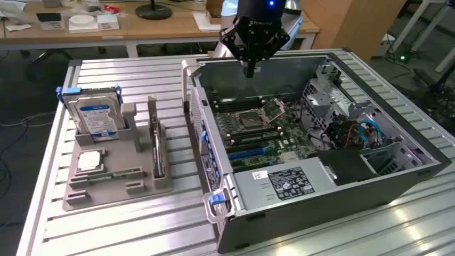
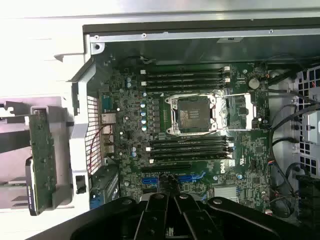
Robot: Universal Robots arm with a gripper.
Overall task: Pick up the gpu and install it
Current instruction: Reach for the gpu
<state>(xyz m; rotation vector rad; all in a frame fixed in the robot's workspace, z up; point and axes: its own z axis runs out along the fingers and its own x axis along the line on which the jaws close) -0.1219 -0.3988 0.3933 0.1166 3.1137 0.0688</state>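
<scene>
The gpu [image 1: 156, 145] is a thin dark card standing on edge in a slot of the grey holder [image 1: 117, 186], on the exterior view's left of the open computer case [image 1: 334, 208]. My gripper [image 1: 250, 72] hangs shut and empty over the far end of the case, well apart from the gpu. In the wrist view my gripper [image 2: 169, 200] hovers above the motherboard [image 2: 250, 150], near its blue slots [image 2: 187, 178], with the open processor socket [image 2: 192, 114] beyond.
The holder also carries an upright silver hard drive [image 1: 96, 117] with a blue label, a square chip [image 1: 89, 160] and a green memory stick [image 1: 114, 175]. Cables and a drive cage [image 1: 355, 128] crowd the case's right side. A wooden desk [image 1: 142, 29] stands behind the ribbed table.
</scene>
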